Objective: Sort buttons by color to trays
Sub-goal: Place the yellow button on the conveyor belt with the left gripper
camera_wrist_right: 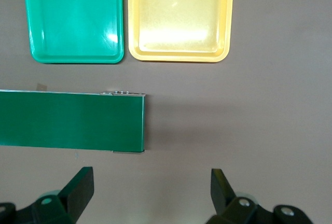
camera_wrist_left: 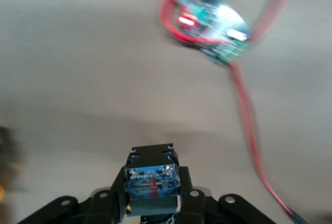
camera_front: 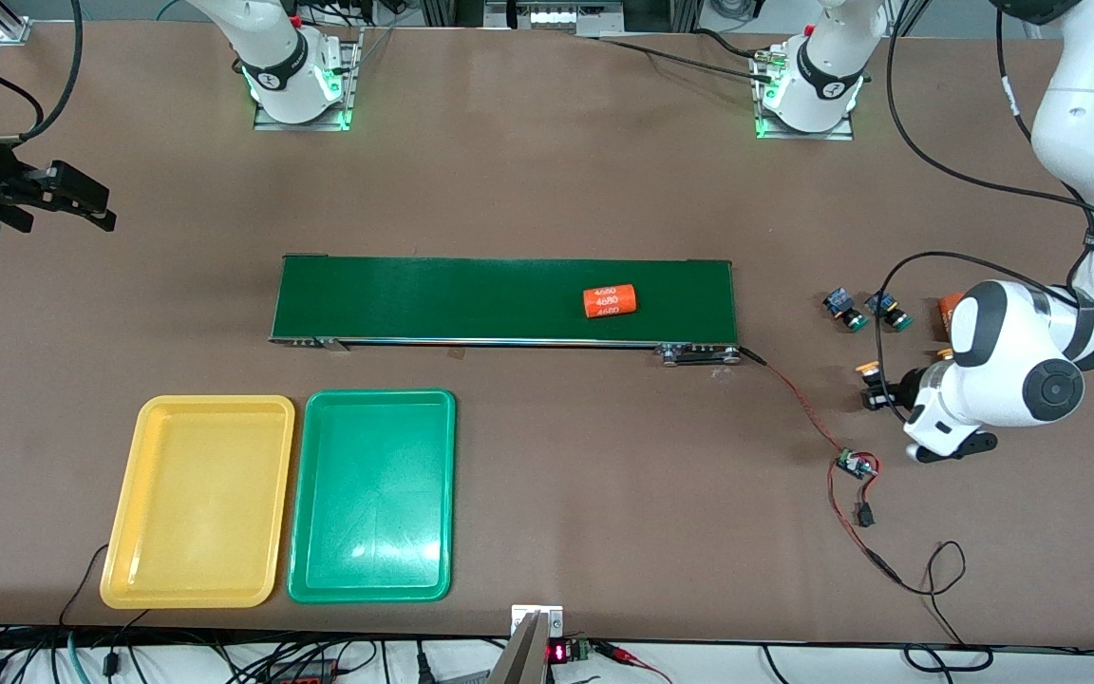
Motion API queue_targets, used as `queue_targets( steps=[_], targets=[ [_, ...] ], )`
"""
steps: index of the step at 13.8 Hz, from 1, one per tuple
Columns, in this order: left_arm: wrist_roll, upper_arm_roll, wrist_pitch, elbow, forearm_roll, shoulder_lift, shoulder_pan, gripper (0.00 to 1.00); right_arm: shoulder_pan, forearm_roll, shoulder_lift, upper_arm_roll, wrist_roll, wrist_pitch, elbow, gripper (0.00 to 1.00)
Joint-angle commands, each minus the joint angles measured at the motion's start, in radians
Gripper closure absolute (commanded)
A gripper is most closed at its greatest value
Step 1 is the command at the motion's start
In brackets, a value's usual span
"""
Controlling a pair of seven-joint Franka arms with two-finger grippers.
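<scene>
Nearest you lie 2 shallow plastic trays, yellow point(camera_front: 198, 502) and green point(camera_front: 372, 496); your left gripper point(camera_wrist_left: 151, 203) clamps a yellow-capped black-and-blue button point(camera_wrist_left: 152, 180); your right gripper point(camera_wrist_right: 151, 187) waits, fingers wide.

The conveyor belt point(camera_front: 504, 299) is dark green, carrying an orange cylinder point(camera_front: 612, 301) with white 4680 markings. One tray point(camera_front: 200, 502) is yellow, the other tray point(camera_front: 374, 496) green. Two green-capped buttons point(camera_front: 844, 311), a yellow-capped button point(camera_front: 871, 383), apparently black-and-blue bodied. Red wire point(camera_front: 808, 404).
</scene>
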Motion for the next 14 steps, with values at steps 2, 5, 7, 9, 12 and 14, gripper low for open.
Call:
queue_targets(
  steps=[2, 5, 7, 9, 12, 14],
  targets=[
    [-0.012, -0.200, -0.133, -0.022, 0.022, -0.069, 0.059, 0.85, -0.008, -0.004, 0.009, 0.000, 0.003, -0.005, 0.021, 0.00],
    [-0.035, -0.352, -0.146, -0.055, 0.022, -0.068, 0.073, 0.85, -0.008, -0.005, 0.009, 0.000, 0.003, -0.007, 0.021, 0.00],
    [-0.093, -0.406, -0.133, -0.082, 0.022, -0.065, 0.064, 0.85, -0.010, -0.004, 0.015, 0.000, 0.003, -0.007, 0.021, 0.00],
    [-0.174, -0.438, -0.097, -0.134, 0.023, -0.068, 0.046, 0.85, -0.011, -0.004, 0.015, 0.000, 0.003, -0.005, 0.021, 0.00],
    [-0.281, -0.481, 0.075, -0.281, 0.033, -0.078, 0.050, 0.85, -0.011, -0.004, 0.017, 0.000, 0.003, -0.005, 0.021, 0.00],
    [-0.309, -0.480, 0.184, -0.347, 0.039, -0.080, 0.049, 0.85, -0.011, -0.004, 0.018, 0.000, 0.003, -0.004, 0.021, 0.00]
  ],
)
